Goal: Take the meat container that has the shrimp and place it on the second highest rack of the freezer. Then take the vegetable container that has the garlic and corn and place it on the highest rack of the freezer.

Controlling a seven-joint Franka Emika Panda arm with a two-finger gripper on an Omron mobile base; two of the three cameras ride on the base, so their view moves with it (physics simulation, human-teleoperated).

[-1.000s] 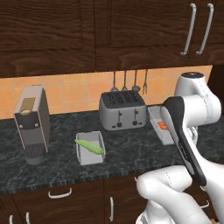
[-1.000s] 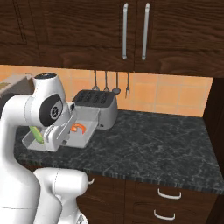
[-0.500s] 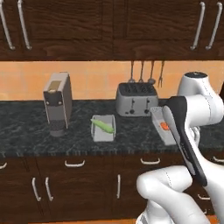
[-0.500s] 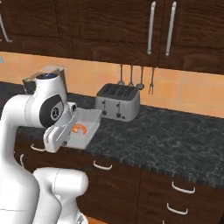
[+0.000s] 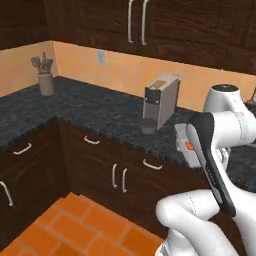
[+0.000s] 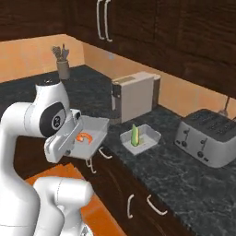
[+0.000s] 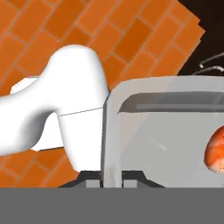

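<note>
We see gripper [image 7: 112, 181] clamped on meat container [image 6: 94, 133] rim, shrimp [image 6: 84, 137] inside, above floor [image 7: 52, 26].

1. This is a home kitchen: a dark speckled stone counter [image 5: 95, 107] runs around a corner.
2. Dark wood base cabinets [image 5: 115, 170] with curved silver pulls sit below the counter, and matching wall cabinets [image 6: 138, 32] hang above it.
3. On the counter stand a coffee machine [image 5: 160, 102], a silver toaster [image 6: 207, 136] and a utensil crock [image 5: 46, 82] in the corner.
4. An orange tiled backsplash [image 5: 125, 75] backs the counter, and orange floor tiles [image 5: 70, 230] lie before it.
</note>
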